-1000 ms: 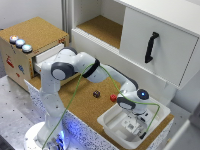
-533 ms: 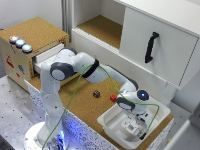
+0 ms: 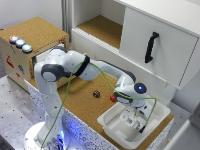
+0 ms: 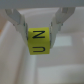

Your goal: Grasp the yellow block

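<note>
The yellow block [image 4: 38, 41], a small bright yellow cube with dark marks, sits between my two fingers in the wrist view. The fingers [image 4: 19, 22] press on its two sides. My gripper [image 4: 40, 34] is shut on it, well above the white floor of the tray. In the exterior view my gripper [image 3: 132, 119] is raised above the white tray [image 3: 111, 126] at the exterior view's right. The block itself shows there as a small yellow patch between the fingertips.
A small dark brown cube [image 3: 96, 93] and a small red object [image 3: 113, 98] lie on the cork tabletop beside the tray. A white cabinet with a black handle [image 3: 151, 47] stands behind. A wooden box with buttons [image 3: 20, 42] stands at the exterior view's left.
</note>
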You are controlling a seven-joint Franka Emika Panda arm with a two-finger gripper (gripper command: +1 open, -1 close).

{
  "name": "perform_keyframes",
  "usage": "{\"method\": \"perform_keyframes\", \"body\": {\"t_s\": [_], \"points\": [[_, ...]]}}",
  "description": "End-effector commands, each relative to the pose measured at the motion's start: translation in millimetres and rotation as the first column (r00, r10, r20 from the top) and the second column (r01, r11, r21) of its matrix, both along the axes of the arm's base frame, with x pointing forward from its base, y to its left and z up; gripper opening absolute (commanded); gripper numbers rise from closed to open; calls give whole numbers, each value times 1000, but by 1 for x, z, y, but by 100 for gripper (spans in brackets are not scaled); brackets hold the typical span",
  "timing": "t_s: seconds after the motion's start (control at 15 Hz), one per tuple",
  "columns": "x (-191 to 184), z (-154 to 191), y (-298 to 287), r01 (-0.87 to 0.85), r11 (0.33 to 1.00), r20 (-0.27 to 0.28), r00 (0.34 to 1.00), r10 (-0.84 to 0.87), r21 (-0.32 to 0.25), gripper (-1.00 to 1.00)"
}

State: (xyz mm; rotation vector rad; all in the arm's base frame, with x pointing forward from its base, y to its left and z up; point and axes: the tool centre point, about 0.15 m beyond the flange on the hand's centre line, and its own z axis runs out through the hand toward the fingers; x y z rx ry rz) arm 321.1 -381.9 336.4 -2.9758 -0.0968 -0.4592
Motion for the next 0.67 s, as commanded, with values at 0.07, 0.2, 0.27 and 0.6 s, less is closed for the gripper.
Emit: {"method": "perform_keyframes", "body": {"t_s": [0.07, 0.2, 0.27, 0.6], "points": [[20, 44, 113, 67, 993, 79, 995, -60, -95, -100], [28, 52, 149, 69, 993, 85, 995, -61, -98, -100], [30, 53, 162, 67, 992, 82, 995, -59, -104, -100], [39, 55, 242, 1, 991, 63, 998, 7, -133, -100]]}}
